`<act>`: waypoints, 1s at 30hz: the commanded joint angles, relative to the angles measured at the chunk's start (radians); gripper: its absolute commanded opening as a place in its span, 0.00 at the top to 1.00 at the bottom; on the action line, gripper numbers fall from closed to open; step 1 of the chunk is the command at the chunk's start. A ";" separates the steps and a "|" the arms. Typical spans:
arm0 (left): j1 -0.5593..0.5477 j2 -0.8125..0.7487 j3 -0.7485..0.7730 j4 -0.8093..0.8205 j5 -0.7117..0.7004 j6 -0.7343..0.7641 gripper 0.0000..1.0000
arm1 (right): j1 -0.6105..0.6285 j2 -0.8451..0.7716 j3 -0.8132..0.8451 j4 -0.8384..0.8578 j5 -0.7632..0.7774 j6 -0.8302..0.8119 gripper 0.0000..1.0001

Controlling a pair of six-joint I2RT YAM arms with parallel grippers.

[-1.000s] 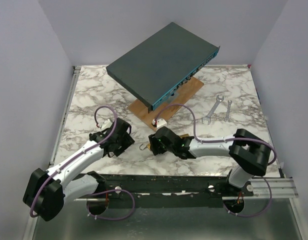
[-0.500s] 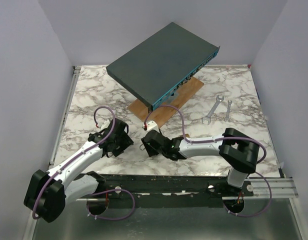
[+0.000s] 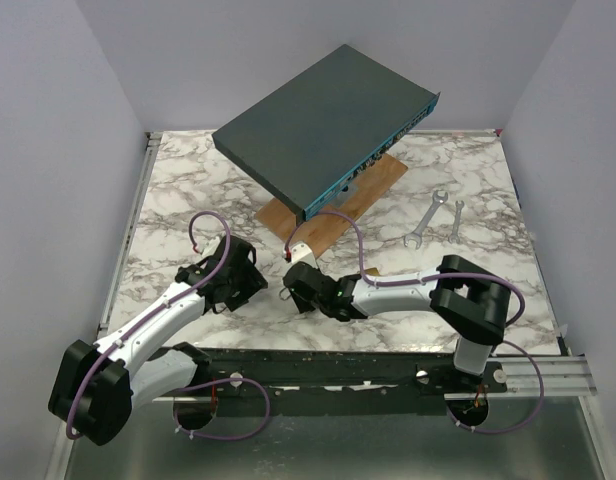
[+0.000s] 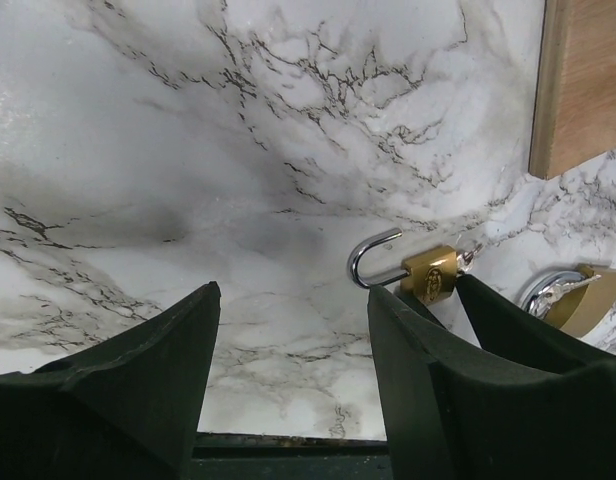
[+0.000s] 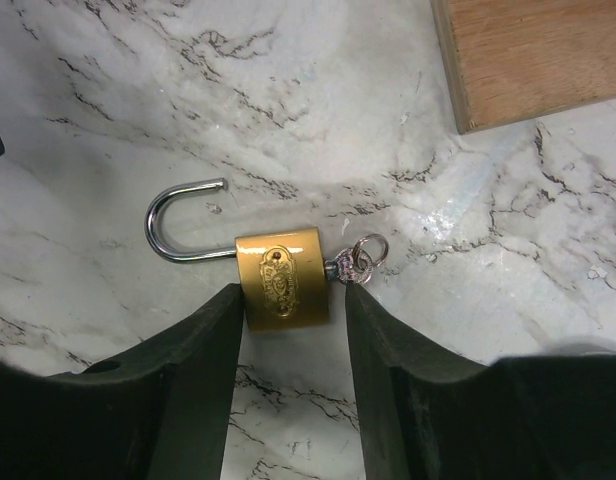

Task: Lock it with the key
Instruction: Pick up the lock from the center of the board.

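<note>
A brass padlock [image 5: 281, 277] lies flat on the marble table [image 5: 138, 90], its steel shackle [image 5: 178, 222] swung open to the left. The key [image 5: 356, 263], with a small ring, sticks out of its right end. My right gripper [image 5: 291, 305] is open, its two fingertips level with the near edge of the padlock body, one on each side. In the top view the padlock [image 3: 285, 292] sits just left of the right gripper [image 3: 296, 285]. My left gripper [image 4: 293, 310] is open and empty, with the padlock [image 4: 429, 273] just right of its right finger. In the top view the left gripper [image 3: 240, 277] is left of the padlock.
A dark flat equipment box [image 3: 323, 125] rests tilted on a wooden board [image 3: 333, 215] behind the grippers. The board's corner shows in the right wrist view [image 5: 533, 55]. Two wrenches [image 3: 425, 220] lie at the right.
My right gripper has moved down a little at the padlock and now straddles its near edge. The left arm has barely moved.
</note>
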 commanded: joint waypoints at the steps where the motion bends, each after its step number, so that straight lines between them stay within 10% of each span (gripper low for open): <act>1: 0.012 -0.006 -0.015 0.019 0.034 0.034 0.40 | 0.014 0.030 0.033 -0.012 0.030 0.011 0.55; 9: 0.009 0.001 0.026 0.113 0.091 0.277 0.43 | 0.016 -0.033 -0.010 -0.013 0.048 0.052 0.79; 30: -0.229 -0.151 0.400 0.268 0.343 0.934 0.42 | 0.016 -0.666 -0.001 -0.315 0.043 0.034 0.83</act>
